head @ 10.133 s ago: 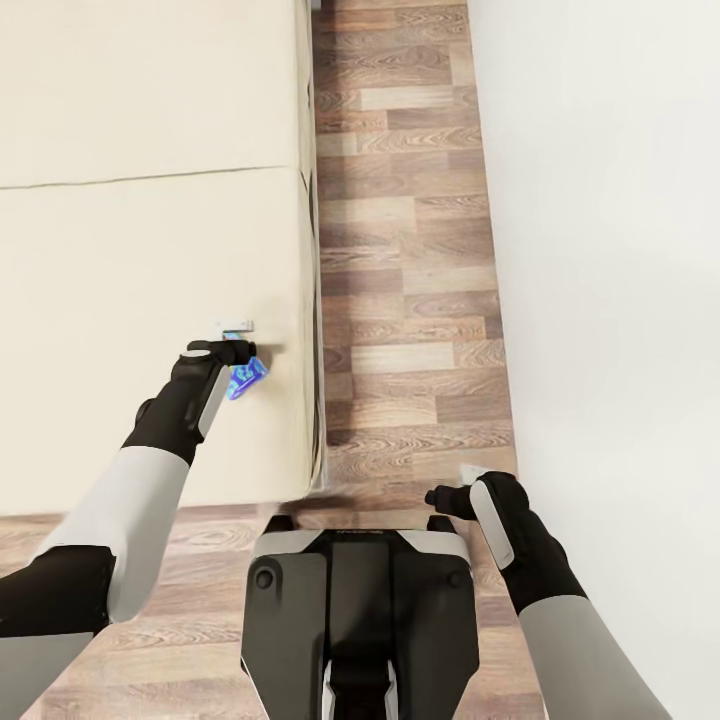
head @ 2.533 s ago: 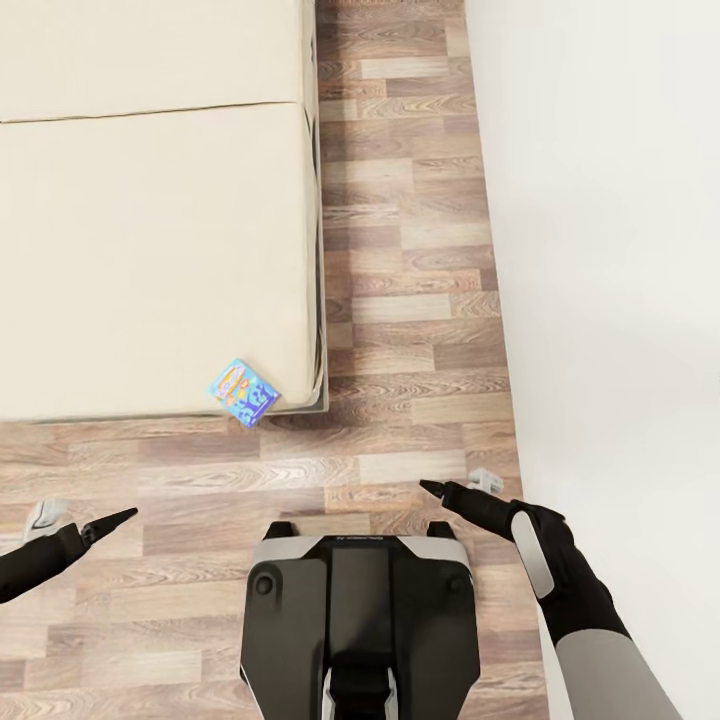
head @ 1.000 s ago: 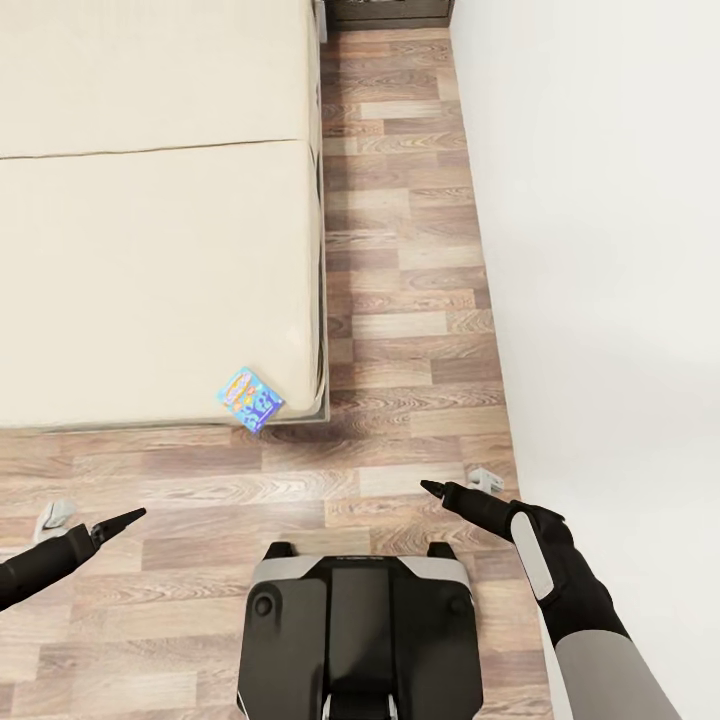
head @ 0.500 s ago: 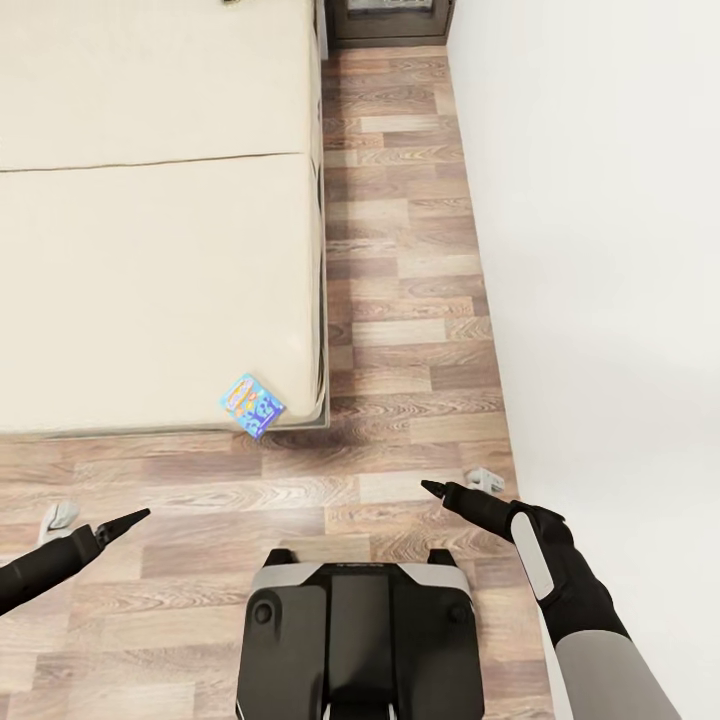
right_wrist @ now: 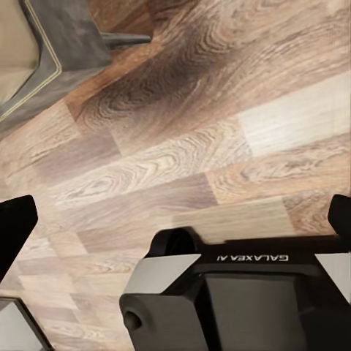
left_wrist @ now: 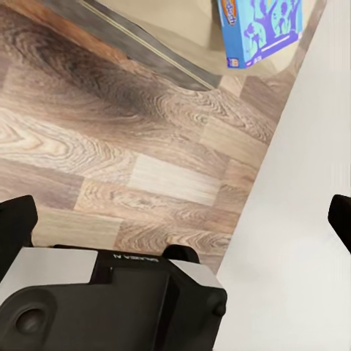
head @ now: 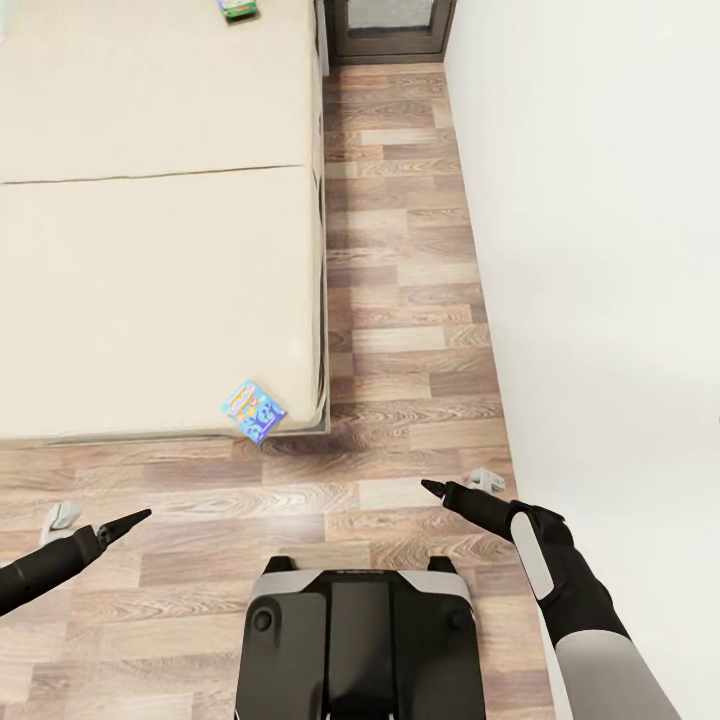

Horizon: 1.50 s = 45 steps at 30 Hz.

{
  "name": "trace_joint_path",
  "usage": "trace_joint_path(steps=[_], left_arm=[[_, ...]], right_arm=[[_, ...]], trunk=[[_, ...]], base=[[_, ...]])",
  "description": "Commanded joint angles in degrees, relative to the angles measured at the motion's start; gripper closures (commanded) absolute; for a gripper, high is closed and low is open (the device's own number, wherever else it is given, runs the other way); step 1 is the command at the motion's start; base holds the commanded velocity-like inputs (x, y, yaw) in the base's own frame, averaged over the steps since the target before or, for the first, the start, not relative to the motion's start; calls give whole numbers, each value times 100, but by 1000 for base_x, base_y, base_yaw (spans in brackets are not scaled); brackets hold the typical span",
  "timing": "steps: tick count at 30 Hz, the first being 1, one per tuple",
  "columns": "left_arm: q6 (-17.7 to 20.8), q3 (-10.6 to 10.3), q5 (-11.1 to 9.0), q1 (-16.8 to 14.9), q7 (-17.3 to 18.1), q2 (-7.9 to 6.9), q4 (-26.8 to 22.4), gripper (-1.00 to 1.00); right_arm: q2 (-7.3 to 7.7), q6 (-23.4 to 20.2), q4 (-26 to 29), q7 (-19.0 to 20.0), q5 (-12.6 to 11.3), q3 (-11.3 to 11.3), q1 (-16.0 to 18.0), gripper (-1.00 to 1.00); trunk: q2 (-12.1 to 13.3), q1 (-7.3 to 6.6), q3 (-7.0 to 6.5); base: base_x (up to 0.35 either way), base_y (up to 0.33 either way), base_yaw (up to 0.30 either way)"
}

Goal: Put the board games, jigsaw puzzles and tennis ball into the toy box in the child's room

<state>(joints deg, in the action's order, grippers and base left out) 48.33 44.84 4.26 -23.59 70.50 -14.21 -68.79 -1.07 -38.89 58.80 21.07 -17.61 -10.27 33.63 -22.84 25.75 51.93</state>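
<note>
1. My left claw [head: 92,528]: fingers spread apart, grasping nothing, poised over bare floor [head: 300,490] ahead of my base [head: 360,640]. In the left wrist view both black fingertips [left_wrist: 16,227] sit at opposite edges, wide apart, with nothing between them.

2. My right claw [head: 458,486]: likewise released and empty, fingers parted. In the right wrist view its fingertips [right_wrist: 14,227] stand at opposite edges over planks and the top of my base [right_wrist: 241,292].

3. Blue-yellow board game [head: 253,411]: ahead of my left claw and off toward my right claw's side, well apart from both. It lies at the near corner of the bed [head: 150,300], overhanging the mattress edge a little. The left wrist view catches it [left_wrist: 259,29] at that same corner, blue cartoon print showing.

4. Second board game [head: 237,9]: far beyond both claws, at the far end of the bed, cut by the picture's edge; green and white print, detail too small to read.

5. Bed: cream mattress with a seam across it, dark frame, lying beyond my left claw.

6. White wall [head: 600,250]: just beside my right claw, on its outer side.

7. Dark-framed glass door [head: 390,25]: far ahead of my right claw, at the end of the floor strip between bed and wall.
</note>
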Motion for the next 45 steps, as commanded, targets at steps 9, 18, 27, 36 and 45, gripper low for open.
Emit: trace_joint_path(steps=[9, 18, 27, 36, 45], left_arm=[[53, 8, 49, -6, 44, 84, -3, -100], [4, 16, 87, -6, -30, 93, 27, -100], [-525, -7, 141, 8, -827, 201, 360, -100], [-1232, 17, 1550, 548, -1878, 228, 1347, -100], [-2513, 13, 2124, 627, -3302, 224, 3639, -100]], right_arm=[[-7, -10, 0, 18, -9, -24, 3, -100], [1, -11, 0, 18, -13, -32, 3, -100], [7, -12, -39, -1, -1, -145, 3, -100], [25, 2, -203, -6, -5, -176, 3, -100], [28, 4, -236, 2, -6, -177, 3, -100]], trunk=[[-9, 4, -79], [-9, 4, -163], [-9, 4, -248], [-9, 4, -332], [-9, 4, -416]], base=[[0, 0, 0], [0, 0, 0], [0, 0, 0], [0, 0, 0], [0, 0, 0]])
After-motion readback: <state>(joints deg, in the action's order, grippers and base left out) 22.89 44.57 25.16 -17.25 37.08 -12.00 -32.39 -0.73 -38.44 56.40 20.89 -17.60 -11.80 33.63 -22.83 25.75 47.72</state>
